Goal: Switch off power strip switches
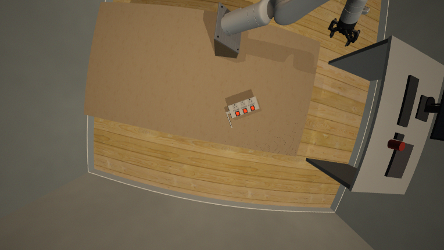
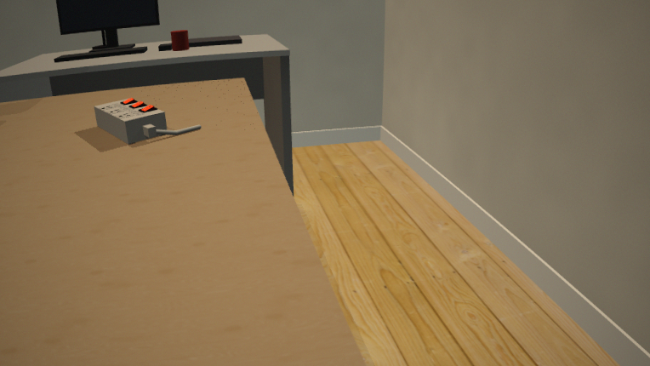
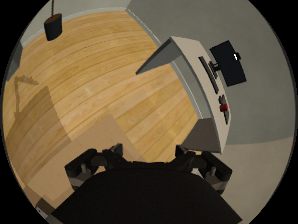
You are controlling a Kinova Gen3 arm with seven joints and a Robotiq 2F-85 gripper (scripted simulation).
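Top view gives the whole layout: the brown table point(image 1: 155, 71) fills most of the room's centre, with plank floor point(image 1: 201, 167) showing along its 6 o'clock and 3 o'clock sides, and a grey desk point(image 1: 382, 124) standing off its 3 o'clock edge. The arm point(image 1: 248, 18) rises from a grey pedestal point(image 1: 218, 46) at the table's 12 o'clock edge and reaches out toward 2 o'clock, past the table, so that its gripper point(image 1: 344, 33) hangs over bare floor, well apart from anything it has to touch. Its fingers are spread fully wide and hold nothing.

The power strip point(image 1: 243, 103) lies flat and right way up a little toward 4 o'clock from the table's middle, its short cord point(image 1: 229, 119) pointing toward 6 o'clock. All three rocker switches point(image 1: 244, 110) glow orange-red, so I judge that nothing is done yet: PHONE and PIANO both look on (the labels are too small to read, so which rocker is which cannot be told from here). The whole job remains: reach, two presses, and leaving the third alone.

Room is generous. The strip sits away from every table edge, with open surface on all sides, and I expect the desk corner near the gripper to be the only obstacle on the way in.
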